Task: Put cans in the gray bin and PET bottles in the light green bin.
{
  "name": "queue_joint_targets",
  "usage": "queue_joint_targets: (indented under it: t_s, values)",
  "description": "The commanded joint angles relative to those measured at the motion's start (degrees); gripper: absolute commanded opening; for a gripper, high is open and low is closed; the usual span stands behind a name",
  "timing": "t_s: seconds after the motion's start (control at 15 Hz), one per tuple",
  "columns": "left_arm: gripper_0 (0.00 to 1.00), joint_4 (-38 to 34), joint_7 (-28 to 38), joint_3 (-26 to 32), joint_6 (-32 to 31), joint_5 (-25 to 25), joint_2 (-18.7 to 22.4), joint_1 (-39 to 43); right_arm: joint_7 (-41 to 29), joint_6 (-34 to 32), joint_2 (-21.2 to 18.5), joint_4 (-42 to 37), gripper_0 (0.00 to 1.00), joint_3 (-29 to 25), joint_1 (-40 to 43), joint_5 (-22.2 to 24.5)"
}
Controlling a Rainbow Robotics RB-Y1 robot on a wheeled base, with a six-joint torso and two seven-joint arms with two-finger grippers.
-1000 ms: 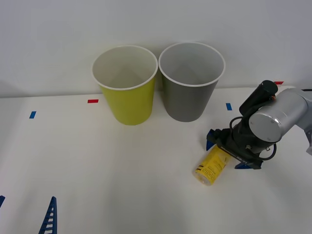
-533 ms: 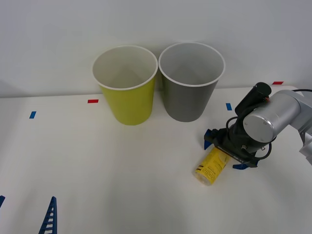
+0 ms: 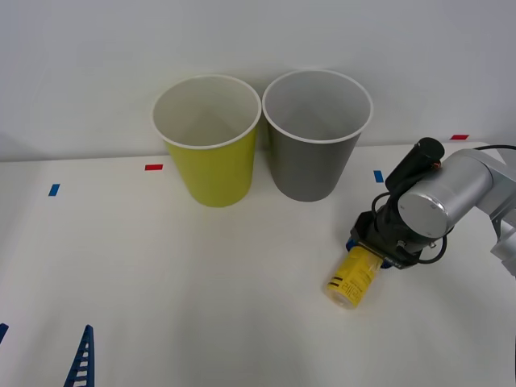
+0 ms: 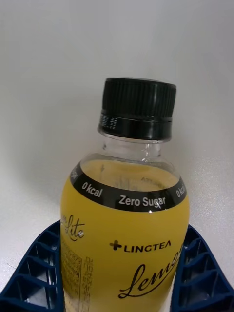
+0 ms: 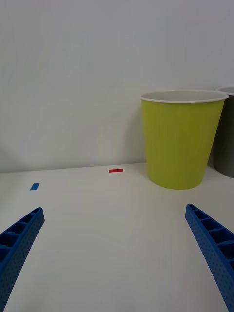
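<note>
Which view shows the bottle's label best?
The right wrist view: the PET bottle sits between the right gripper's blue fingers, label text readable. The front view shows it lying on the table, small. The left wrist view faces the light green bin.

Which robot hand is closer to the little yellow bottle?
The right. The right gripper is closed around the yellow bottle, lying near the gray bin. The left gripper waits open, far across the table.

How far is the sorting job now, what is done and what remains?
Nothing looks sorted yet. In hand: the right tool is shut on the PET bottle, which lies on the table. Left: carry it past the gray bin and drop it into the light green bin. The left tool waits open, low on the left.
</note>
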Motion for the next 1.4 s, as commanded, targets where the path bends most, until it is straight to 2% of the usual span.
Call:
queue_joint_targets:
  t_s: [0.07, 0.27, 0.4, 0.6, 0.73, 1.07, 1.2, 1.4]
  values:
    - [1.0, 0.0, 0.0, 0.0, 0.0, 0.0, 0.0, 0.0, 0.36, 1.57, -0.06, -1.04, 0.0, -0.09, 0.11, 0.82]
    - [1.0, 0.0, 0.0, 0.0, 0.0, 0.0, 0.0, 0.0, 0.8, 3.06, 0.02, -2.01, 0.0, -0.09, 0.46, 1.79]
    - [1.0, 0.0, 0.0, 0.0, 0.0, 0.0, 0.0, 0.0, 2.99, 3.06, 0.02, -4.91, 0.0, -0.8, 2.66, 6.36]
    - [1.0, 0.0, 0.0, 0.0, 0.0, 0.0, 0.0, 0.0, 12.31, 3.06, 0.99, -9.48, 0.0, -7.83, 8.55, 8.91]
    - [1.0, 0.0, 0.0, 0.0, 0.0, 0.0, 0.0, 0.0, 18.81, 3.06, 3.19, -14.31, 0.0, -12.66, 12.94, 12.07]
    - [1.0, 0.0, 0.0, 0.0, 0.0, 0.0, 0.0, 0.0, 35.34, 3.33, 10.04, -27.32, 0.0, -24.18, 22.35, 16.12]
    - [1.0, 0.0, 0.0, 0.0, 0.0, 0.0, 0.0, 0.0, 41.84, 3.24, 12.94, -30.75, 0.0, -26.73, 24.28, 18.31]
    - [1.0, 0.0, 0.0, 0.0, 0.0, 0.0, 0.0, 0.0, 55.11, 3.24, 19.18, -35.41, 0.0, -31.56, 27.1, 20.95]
